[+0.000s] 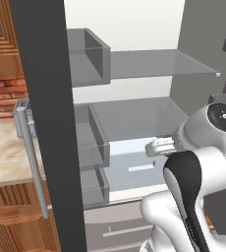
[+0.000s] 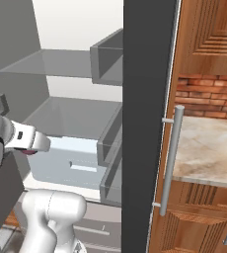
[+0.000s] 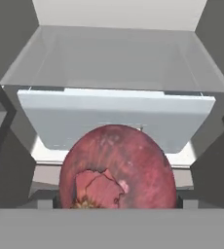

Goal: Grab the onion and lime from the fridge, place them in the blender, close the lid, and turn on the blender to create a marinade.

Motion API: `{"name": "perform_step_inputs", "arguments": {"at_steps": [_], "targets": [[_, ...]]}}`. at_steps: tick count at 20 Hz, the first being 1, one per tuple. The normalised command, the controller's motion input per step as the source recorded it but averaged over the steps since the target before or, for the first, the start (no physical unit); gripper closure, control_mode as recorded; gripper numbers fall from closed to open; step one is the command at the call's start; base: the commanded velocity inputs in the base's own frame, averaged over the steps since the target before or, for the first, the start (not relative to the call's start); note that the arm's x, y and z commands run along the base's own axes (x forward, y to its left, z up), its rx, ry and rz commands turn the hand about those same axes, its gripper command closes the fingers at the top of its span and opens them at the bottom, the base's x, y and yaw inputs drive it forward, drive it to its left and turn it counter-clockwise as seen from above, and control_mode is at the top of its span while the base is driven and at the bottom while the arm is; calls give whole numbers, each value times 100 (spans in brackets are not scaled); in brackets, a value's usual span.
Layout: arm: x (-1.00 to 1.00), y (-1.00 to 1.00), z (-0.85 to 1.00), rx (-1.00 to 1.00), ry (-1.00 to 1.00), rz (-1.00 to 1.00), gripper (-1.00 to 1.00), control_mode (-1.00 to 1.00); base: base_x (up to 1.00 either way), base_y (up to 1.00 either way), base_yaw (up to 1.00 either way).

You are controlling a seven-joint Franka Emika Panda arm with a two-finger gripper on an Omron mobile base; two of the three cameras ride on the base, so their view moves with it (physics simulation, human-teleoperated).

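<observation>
The red onion (image 3: 118, 168) sits right at your gripper (image 1: 154, 146), its papery skin and dried root end looming large at the bottom centre of the hand view. The gripper's jaws stand wide and appear to be closed around the onion's broad body, though the bulb hides the finger tips themselves. You see it hanging in front of the fridge's pale blue-white drawer (image 3: 114, 119), which is pushed in, touching neither the drawer front nor the glass shelf (image 3: 119, 58) just above the drawer.

From the left base view, your arm reaches in from the lower right, and the hand is level with the top of the drawer, under that lower shelf. A second glass shelf (image 1: 164, 64) runs higher up, against the pale back wall.

The fridge (image 1: 41, 98) stands open before you, with the edge of its dark grey door cutting down through both base views. Grey bins (image 1: 88, 56) are stacked on the door's inner face, one at each shelf level and another beside the drawer. The long silver bar handle (image 1: 32, 162) runs down the door's outer side.

Beyond the door you have a marbled surface (image 1: 7, 152) with a red brick wall (image 1: 4, 96) behind it, and wooden cupboards (image 2: 209, 29) above and below.
</observation>
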Motion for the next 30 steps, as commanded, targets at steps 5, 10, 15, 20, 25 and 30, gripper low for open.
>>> {"name": "perform_step_inputs", "arguments": {"at_steps": [5, 10, 15, 20, 25, 30], "targets": [[-36, 0, -38, 1, 15, -2, 100, 100, -25, 0, -3], [0, 0, 0, 0, 0, 0, 100, 100, -47, 22, -19], [0, 0, 0, 0, 0, 0, 100, 100, -65, 59, -37], [0, 0, 0, 0, 0, 0, 100, 100, -73, 72, -49], [0, 0, 0, 0, 0, 0, 100, 100, -85, 35, -65], [0, 0, 0, 0, 0, 0, 100, 100, -86, 5, -76]]}}
